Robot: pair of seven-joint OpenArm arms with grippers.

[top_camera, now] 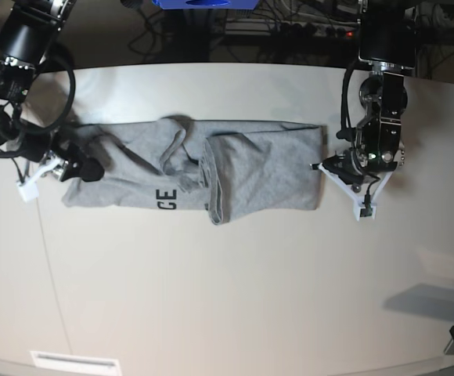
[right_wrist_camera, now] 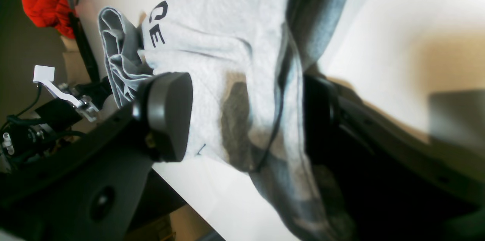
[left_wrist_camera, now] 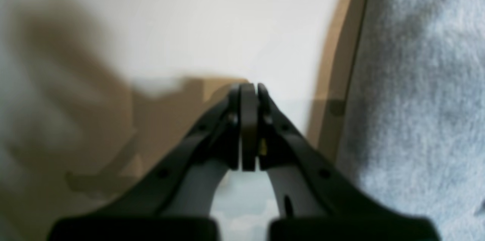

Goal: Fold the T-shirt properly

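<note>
Table (top_camera: pixel 227 305): the near half is bare, and no containers are in view, so nothing to log there.

T-shirt (top_camera: pixel 211 176) lies mid-table as a long horizontal band, already narrowed, with the far-right portion doubled back over the middle; lettering faces up near the front edge.

Right gripper (right_wrist_camera: pixel 246 119): at the band's end on the base view's left. Fingers stand apart with a bunched edge of the cloth between them; the pads do not look pressed onto it, so I judge it straddling the fabric, not clamped.

Left gripper (left_wrist_camera: pixel 248 93): just beside the shirt's other end, over bare table. Fingers are pressed together with nothing between them; the grey cloth runs alongside, apart from the tips.

Step in hand, my reading: crosswise fold, bringing one end over toward the other. Next move calls for the right fingers to close on the edge, catching all layers, then lift and carry it across without dragging the band askew.
</note>
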